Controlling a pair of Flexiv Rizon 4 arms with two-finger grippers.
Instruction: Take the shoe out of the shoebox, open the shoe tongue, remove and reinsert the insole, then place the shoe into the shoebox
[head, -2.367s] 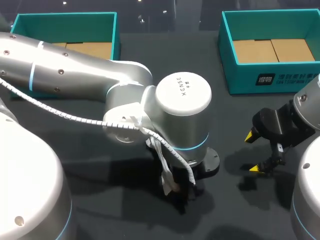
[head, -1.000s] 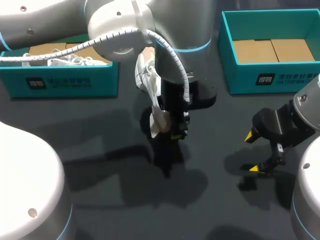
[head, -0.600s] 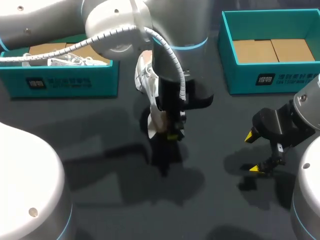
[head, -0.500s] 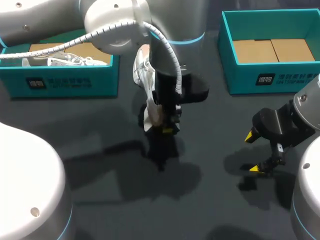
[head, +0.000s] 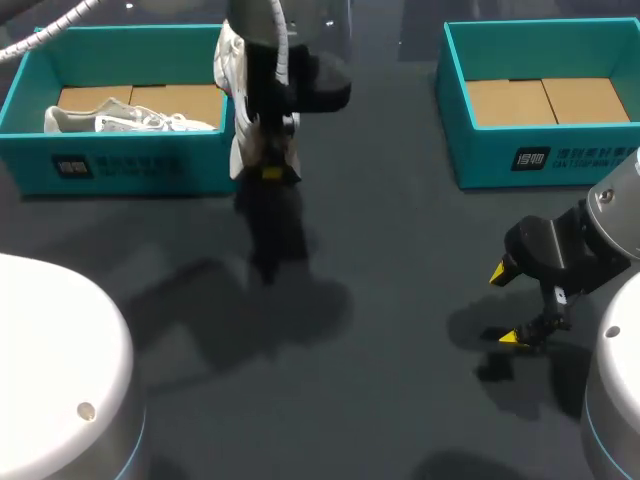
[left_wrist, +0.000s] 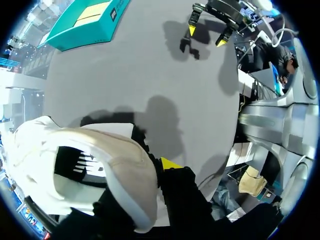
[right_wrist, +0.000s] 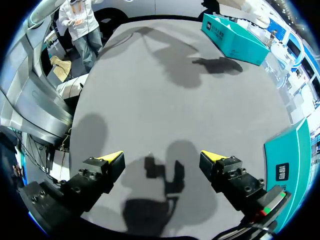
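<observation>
Left gripper (head: 268, 170) clamps the white shoe (left_wrist: 97, 167), which looks light and soft-sided, so hold the stiffer heel rim; right gripper (right_wrist: 162, 161) idle, fingers apart.

The white shoe (left_wrist: 120, 170) hides one of the left fingers (left_wrist: 170, 164).

The table (head: 400, 300) has a dark grey, matte top. A teal box (head: 480, 165) stands upright on it at my far right, open at the top. Two brown cardboard panels (head: 545, 100) lie flat, side by side, on its floor. Its front wall carries a black label (head: 575, 157).
</observation>
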